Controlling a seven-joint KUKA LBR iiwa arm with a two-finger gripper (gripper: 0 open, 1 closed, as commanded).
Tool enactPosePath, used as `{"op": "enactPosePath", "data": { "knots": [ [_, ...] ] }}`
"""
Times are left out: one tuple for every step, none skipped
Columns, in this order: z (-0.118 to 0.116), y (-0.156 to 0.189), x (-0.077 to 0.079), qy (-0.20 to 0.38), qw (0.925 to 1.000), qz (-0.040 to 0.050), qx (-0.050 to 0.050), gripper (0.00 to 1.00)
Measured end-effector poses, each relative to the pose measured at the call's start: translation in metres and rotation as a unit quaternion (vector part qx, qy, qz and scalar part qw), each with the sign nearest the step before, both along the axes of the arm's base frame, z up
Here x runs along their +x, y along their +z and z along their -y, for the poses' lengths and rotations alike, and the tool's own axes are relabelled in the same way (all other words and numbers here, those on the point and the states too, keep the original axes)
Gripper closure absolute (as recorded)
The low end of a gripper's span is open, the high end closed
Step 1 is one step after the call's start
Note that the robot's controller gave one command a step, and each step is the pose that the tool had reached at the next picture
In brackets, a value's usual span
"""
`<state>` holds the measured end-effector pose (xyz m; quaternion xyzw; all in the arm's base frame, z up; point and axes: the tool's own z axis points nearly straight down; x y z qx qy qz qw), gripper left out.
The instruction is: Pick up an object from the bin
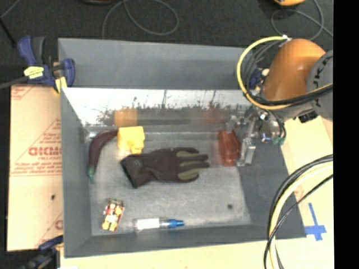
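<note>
Six loose things lay in the grey bin (pixel 76 167) on my overhead camera. A dark glove (pixel 162 166) lay mid-floor, with a yellow block (pixel 130 138) and a purple aubergine-shaped toy (pixel 100 147) up-left of it, a red-and-yellow packet (pixel 113 214) and a blue-capped pen (pixel 159 224) along the near wall, and a reddish-brown block (pixel 227 148) by the right wall. The gripper (pixel 244 150) hung low just right of that reddish-brown block, and I could not tell how far it stood open or whether it had hold of anything.
</note>
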<state>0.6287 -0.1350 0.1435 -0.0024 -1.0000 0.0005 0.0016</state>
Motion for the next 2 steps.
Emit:
{"op": "enactPosePath", "data": {
  "knots": [
    [0.0, 0.005, 0.002, 0.001, 1.0, 0.0039, -0.001, 0.0],
    [-0.057, 0.004, -0.001, 0.04, 0.9992, 0.0019, -0.001, 0.0]
  ]
}}
